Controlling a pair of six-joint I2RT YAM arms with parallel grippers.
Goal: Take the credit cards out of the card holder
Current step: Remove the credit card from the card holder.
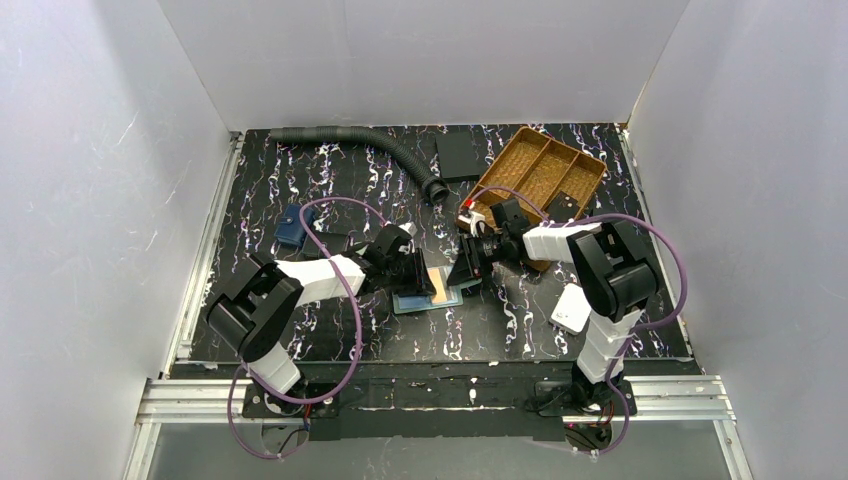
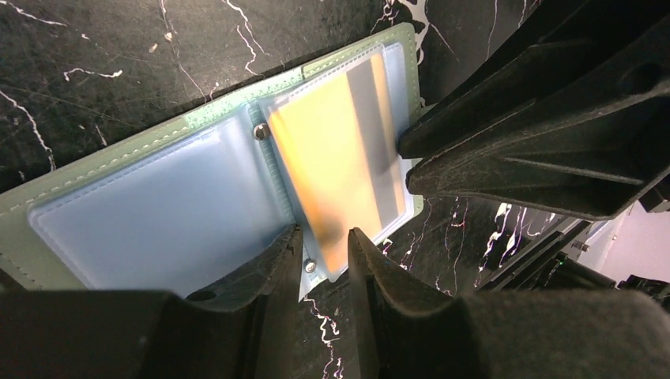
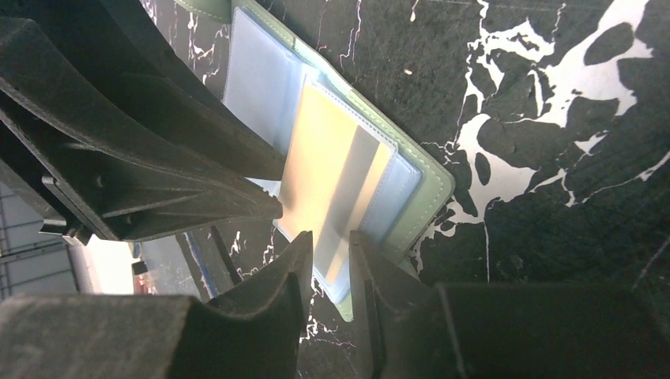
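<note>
One card holder [image 1: 415, 302] lies open on the table [image 1: 330, 190], with one tan credit card [image 2: 332, 166] (grey-striped) lying inside a clear sleeve. Of the two pincers, the left gripper [image 2: 325, 254] and the right gripper [image 3: 332, 257] each straddle a card edge with a narrow gap; I cannot tell whether either is pinching.

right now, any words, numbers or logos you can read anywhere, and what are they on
No text can be read in any view.
tan card: a grey stripe only, no print showing.
card holder: plain, no label or brand showing.
white box: too small in the top view to tell whether it bears any mark.
</note>
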